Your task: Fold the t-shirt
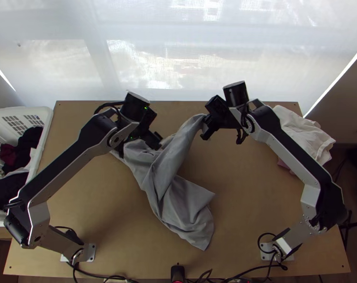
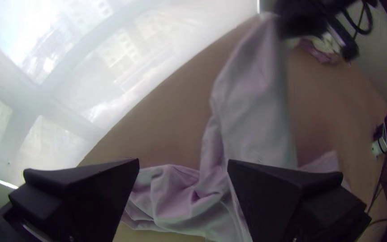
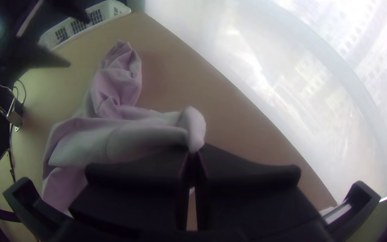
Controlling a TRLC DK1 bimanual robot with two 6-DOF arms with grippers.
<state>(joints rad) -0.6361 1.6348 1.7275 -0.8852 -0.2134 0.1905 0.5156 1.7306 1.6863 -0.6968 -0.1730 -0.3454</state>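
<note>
A light wooden bench (image 1: 253, 188) runs beneath both grippers, and beyond them a pale, sheer blind (image 1: 145, 61) lets buildings show through. Left of the left gripper (image 1: 138, 145), past its own arm, stands a white basket (image 1: 47, 123) (dark clothes (image 1: 31, 139) piled inside). Right of the right gripper (image 1: 205, 128), behind that arm, lies a crumpled white cloth (image 1: 303, 134) with a bit of pink cloth (image 1: 283, 163) poking out. Cables (image 1: 103, 276) trail along the near edge.

The grey t-shirt (image 1: 178, 200) lies bunched and twisted between and nearer than the grippers, one loose corner angled toward the near edge. The right gripper's fingers are together, clamped on a raised end; the left gripper's stand wide apart over the rumpled far-left part.
</note>
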